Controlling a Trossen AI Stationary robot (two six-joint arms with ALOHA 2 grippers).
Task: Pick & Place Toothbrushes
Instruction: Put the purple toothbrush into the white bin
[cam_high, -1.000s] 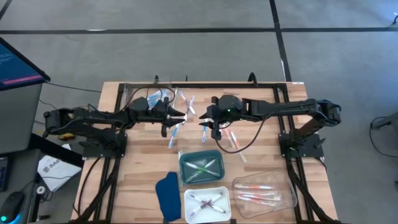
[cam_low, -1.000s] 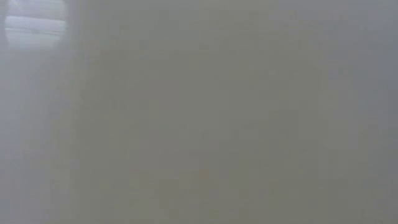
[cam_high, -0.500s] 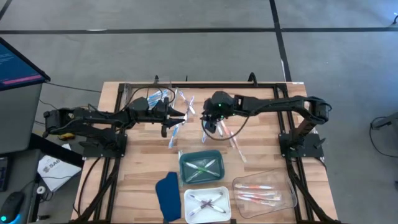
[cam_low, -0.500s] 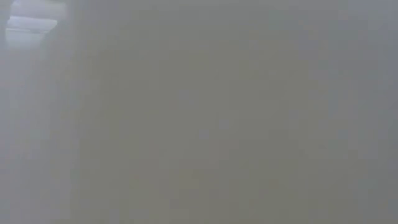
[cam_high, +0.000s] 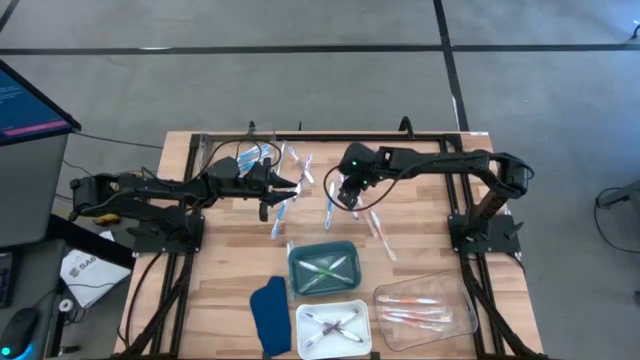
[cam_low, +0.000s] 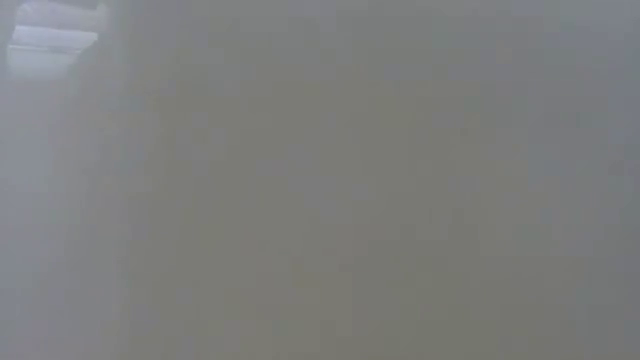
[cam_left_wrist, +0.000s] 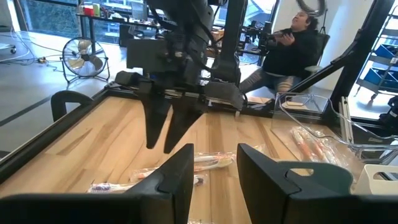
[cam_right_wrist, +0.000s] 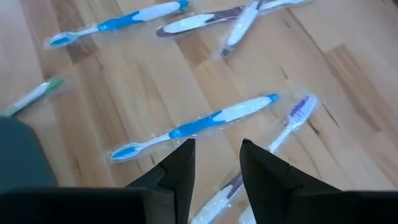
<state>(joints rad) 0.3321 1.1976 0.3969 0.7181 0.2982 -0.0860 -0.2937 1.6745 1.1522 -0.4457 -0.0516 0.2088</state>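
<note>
Right gripper points down over the loose toothbrushes, fingers parted with a narrow gap, nothing between them. Just past the fingertips lies a blue toothbrush in clear wrap, flat on the wooden table; a purple-grey toothbrush lies beside it and runs under the gripper. Farther from the gripper: another blue one, two crossed purple-grey ones, and a green one off to the side, well apart.

In the high view the right gripper sits just beyond the green tray, on the far side of it. Left gripper is also beyond the green tray, to its far left, aimed level toward the right gripper, near it but apart. In the left wrist view its fingers stand apart with a clear gap, empty; wrapped toothbrushes lie on the table just ahead, with the right arm standing behind them.

Green tray holds a few green toothbrushes. White tray sits just in front of the green tray with crossed purple-grey ones. Clear tray is right of the white tray with pink-orange ones. Dark blue cloth lies left of the white tray, touching or nearly so.

A person sits beyond the table's right edge. Low view shows only grey haze.
</note>
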